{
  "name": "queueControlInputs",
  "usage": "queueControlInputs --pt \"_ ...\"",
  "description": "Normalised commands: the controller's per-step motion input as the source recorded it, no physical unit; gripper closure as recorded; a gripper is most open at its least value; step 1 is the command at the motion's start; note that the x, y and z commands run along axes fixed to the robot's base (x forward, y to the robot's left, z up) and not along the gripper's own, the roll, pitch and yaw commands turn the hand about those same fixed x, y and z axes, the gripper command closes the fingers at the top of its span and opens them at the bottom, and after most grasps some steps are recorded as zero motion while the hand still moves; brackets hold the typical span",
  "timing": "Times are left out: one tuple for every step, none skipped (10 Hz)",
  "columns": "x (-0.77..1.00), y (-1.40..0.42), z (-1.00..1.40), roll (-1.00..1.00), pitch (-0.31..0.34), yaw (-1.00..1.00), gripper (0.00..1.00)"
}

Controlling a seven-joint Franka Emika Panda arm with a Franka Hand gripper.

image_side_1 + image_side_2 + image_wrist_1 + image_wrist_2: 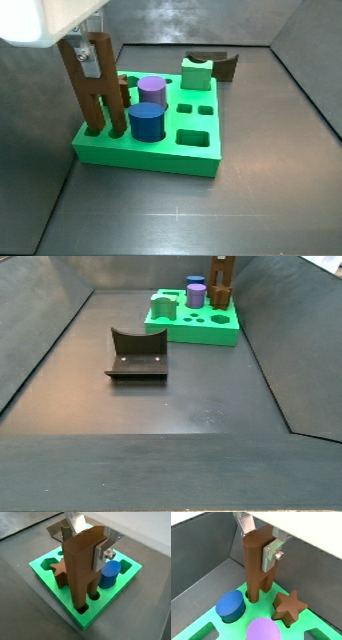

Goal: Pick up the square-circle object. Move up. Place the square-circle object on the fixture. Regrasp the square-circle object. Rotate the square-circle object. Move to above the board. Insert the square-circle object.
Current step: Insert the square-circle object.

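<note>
The square-circle object (80,572) is a long brown bar standing upright, and my gripper (85,549) is shut on its upper part, a silver finger on each side. Its two legs are just over two holes near a corner of the green board (93,614), not yet in them. Another wrist view shows the same grip (259,544) on the bar (254,572) over the board (198,629). In both side views the bar (96,100) (222,281) rises above the board (147,155) (201,334). The dark fixture (138,356) (217,65) stands apart on the floor.
On the board stand a blue cylinder (110,572) right beside the bar, a brown star peg (290,607), a purple cylinder (154,92) and a pale green peg (198,72). Grey walls enclose the floor on all sides (54,336).
</note>
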Motion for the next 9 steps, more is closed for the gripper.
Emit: queueControlInputs --pt "0.00 0.00 -0.07 -0.10 -0.113 -0.07 1.00" --pt "0.00 0.00 -0.02 -0.10 -0.177 -0.09 1.00" --pt "-0.11 -0.03 0.00 -0.08 -0.184 -0.11 1.00" --pt "-0.23 -0.13 0.00 -0.04 -0.163 -0.13 1.00" --pt "-0.25 -0.13 0.00 0.00 -0.107 -0.13 1.00" --pt "-0.26 -0.05 -0.05 0.00 -0.024 0.00 1.00" --pt "-0.09 0.00 -0.14 0.02 0.000 0.00 1.00" --pt "-0.05 0.05 -0.20 0.03 0.021 0.09 1.00" --pt "-0.10 0.04 -0.20 0.05 0.019 0.17 1.00"
